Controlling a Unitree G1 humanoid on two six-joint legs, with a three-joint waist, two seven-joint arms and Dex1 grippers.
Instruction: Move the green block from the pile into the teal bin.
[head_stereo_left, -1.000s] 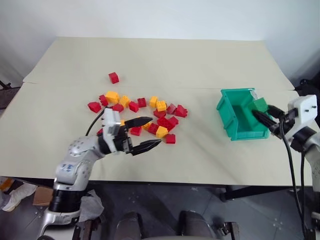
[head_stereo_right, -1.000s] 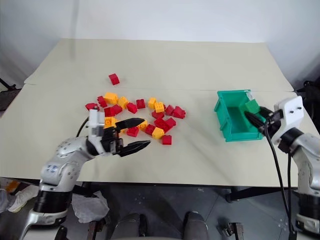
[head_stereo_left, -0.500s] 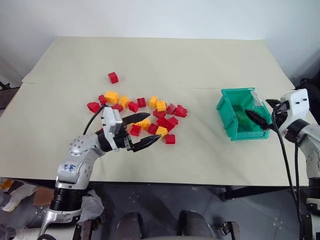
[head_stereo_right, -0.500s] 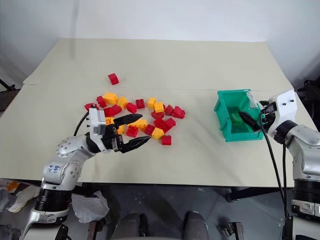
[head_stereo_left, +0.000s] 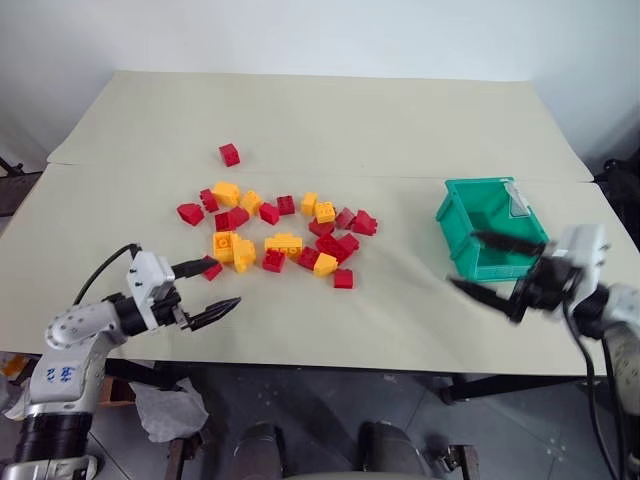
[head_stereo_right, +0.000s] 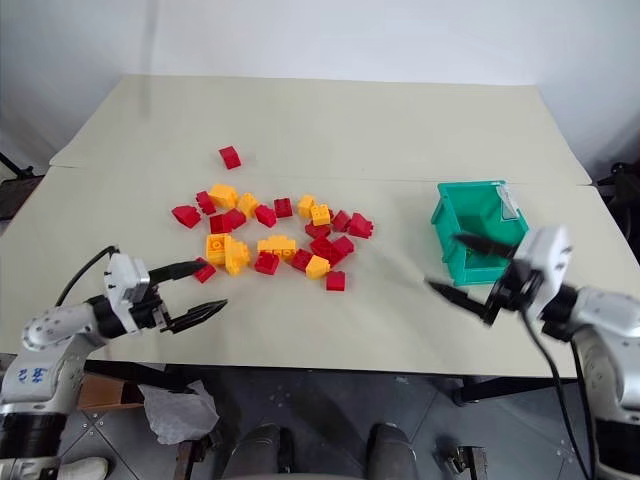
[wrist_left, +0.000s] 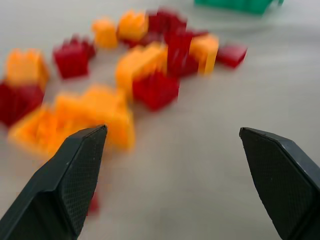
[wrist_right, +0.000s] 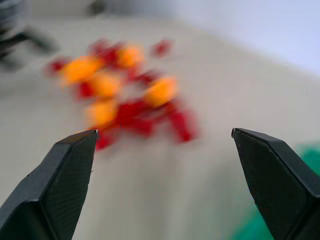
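The pile of red and yellow bricks lies scattered left of the table's middle, and also shows blurred in the left wrist view and the right wrist view. The teal bin stands upright at the right. The green block is hidden; I cannot make it out inside the bin. My right gripper hangs open and empty just in front of the bin's near left corner, pointing left toward the pile. My left gripper is open and empty near the front edge, just left of the pile's nearest bricks.
A lone red brick sits apart behind the pile. The beige table is bare at the back and between pile and bin. Its front edge runs just below both grippers.
The right gripper let go of the green block over the bin, opened, and drew back to the bin's front left. The left arm swung left, away from the pile, toward the front edge.
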